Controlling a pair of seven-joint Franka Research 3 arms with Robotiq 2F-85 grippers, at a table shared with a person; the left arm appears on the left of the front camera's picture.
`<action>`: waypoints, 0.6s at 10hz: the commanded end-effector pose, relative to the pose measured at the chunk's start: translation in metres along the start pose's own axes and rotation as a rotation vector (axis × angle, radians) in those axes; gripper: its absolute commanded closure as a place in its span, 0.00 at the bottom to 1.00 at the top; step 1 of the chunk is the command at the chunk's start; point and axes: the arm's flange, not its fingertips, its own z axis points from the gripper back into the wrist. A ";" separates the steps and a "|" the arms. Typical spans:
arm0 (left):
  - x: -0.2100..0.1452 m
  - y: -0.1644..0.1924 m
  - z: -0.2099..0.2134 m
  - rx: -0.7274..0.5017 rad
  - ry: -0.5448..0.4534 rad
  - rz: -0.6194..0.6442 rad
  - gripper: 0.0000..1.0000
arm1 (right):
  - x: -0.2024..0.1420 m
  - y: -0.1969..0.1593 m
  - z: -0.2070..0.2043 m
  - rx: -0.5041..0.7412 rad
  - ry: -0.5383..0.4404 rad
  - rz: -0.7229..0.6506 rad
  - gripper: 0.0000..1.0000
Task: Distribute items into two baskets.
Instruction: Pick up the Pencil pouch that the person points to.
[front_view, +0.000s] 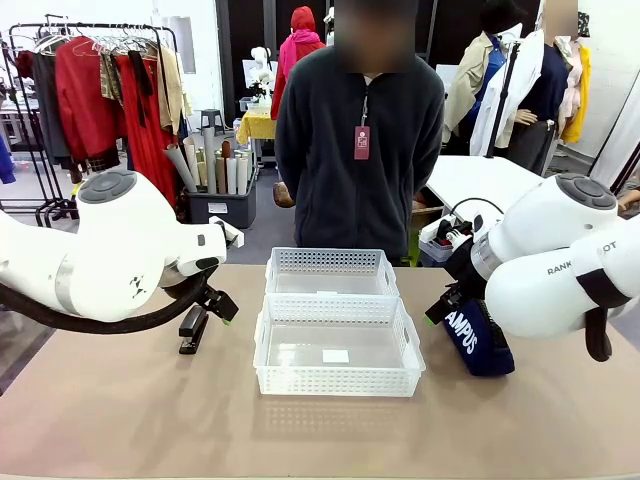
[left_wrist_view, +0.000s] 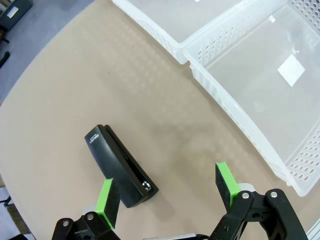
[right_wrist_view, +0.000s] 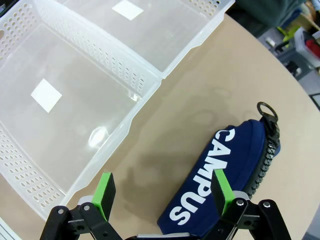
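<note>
The left gripper (left_wrist_view: 165, 184) hangs with its jaws spread wide and empty above the tan table (front_view: 130, 420), just over the black stapler (left_wrist_view: 120, 167). The stapler lies flat to the left of the two baskets. In the left wrist view its long axis runs on a diagonal from upper left to lower right, and its lower end, with a metal rivet, sits at one green pad (left_wrist_view: 107, 200) rather than centred between the two (contact cannot be told). From the front the stapler (front_view: 192, 328) points roughly away from the robot, towards the far side, beside the left end of the near basket (front_view: 338, 385).

The right gripper (right_wrist_view: 162, 186), equally wide and holding nothing, hovers at the navy pouch (right_wrist_view: 225, 175), which rests on the table just right of the baskets. The pouch's length slants from lower left to upper right in the right wrist view, with "CAMPUS" reading down along it, the zip down its outer edge and the ring pull at the upper end. One pad overlaps its lower part.

The near basket and the far basket (front_view: 330, 262) sit touching, long sides together, in mid-table. A person (front_view: 360, 150) in a dark fleece stands behind them.
</note>
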 end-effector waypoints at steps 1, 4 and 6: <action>0.000 0.000 0.000 0.000 0.000 0.000 0.00 | 0.000 0.000 0.000 0.000 0.000 0.000 0.00; 0.000 0.000 0.000 0.000 0.000 0.000 0.00 | 0.000 0.000 0.000 0.000 0.000 0.000 0.00; 0.001 -0.004 0.006 -0.023 0.007 0.005 0.00 | 0.000 0.000 0.000 0.000 0.000 0.000 0.00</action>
